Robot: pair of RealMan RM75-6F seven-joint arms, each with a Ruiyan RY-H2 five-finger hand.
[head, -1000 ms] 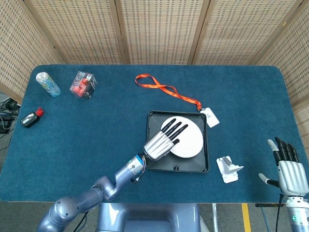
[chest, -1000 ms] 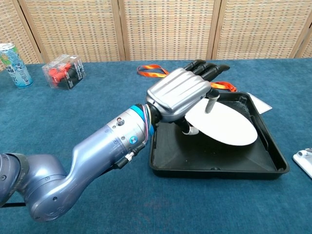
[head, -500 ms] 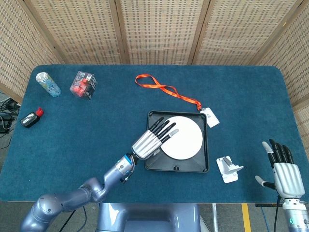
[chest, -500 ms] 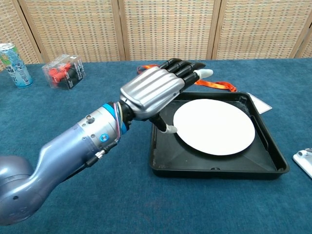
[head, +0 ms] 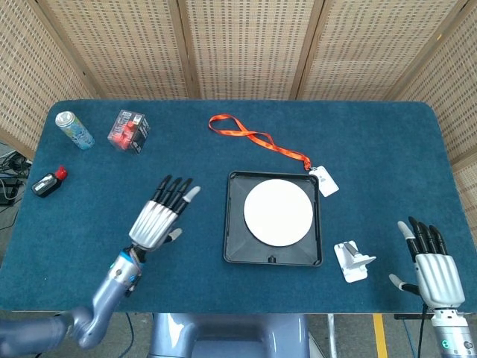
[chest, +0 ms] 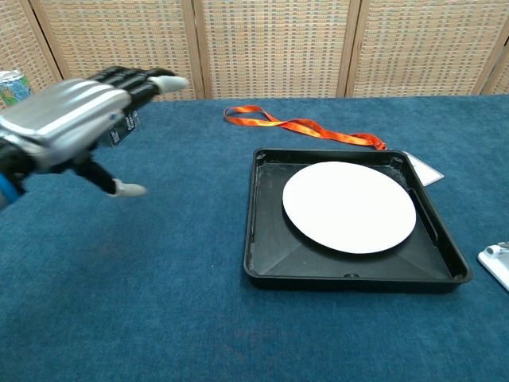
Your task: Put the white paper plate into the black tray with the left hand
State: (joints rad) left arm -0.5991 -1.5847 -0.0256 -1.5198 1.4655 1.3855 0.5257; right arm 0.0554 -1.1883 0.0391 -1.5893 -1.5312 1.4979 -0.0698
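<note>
At the far left of the head view, a green can [head: 74, 129], a clear box of red and black items [head: 130, 131] and a small dark bottle with a red cap [head: 48, 182] sit along the left edge of the blue tabletop [head: 149, 171], well apart from everything else. Right of them, in the lower left, the left robot hand [head: 158, 216] hangs over bare cloth with its fingers spread and nothing in it, clear of the tray.

In the centre, the white paper plate [head: 279, 212] lies flat inside the black tray [head: 234, 224], ringed by the tray's raised walls and not overhanging them. By that, the placing looks done; what is left seems only to draw the arm back to rest, which calls for no fine aim.

Above the tray an orange lanyard [head: 253, 136] trails to a white tag [head: 326, 180] just beside the tray's upper right corner. A small white clip-like object [head: 352, 261] lies near the lower right corner. At the far right, bottom of frame, the right robot hand [head: 431, 265] hangs above the cloth near the tabletop's edge, fingers straight and apart, empty.

Open room is widest at the upper right, to the right of the tag.
</note>
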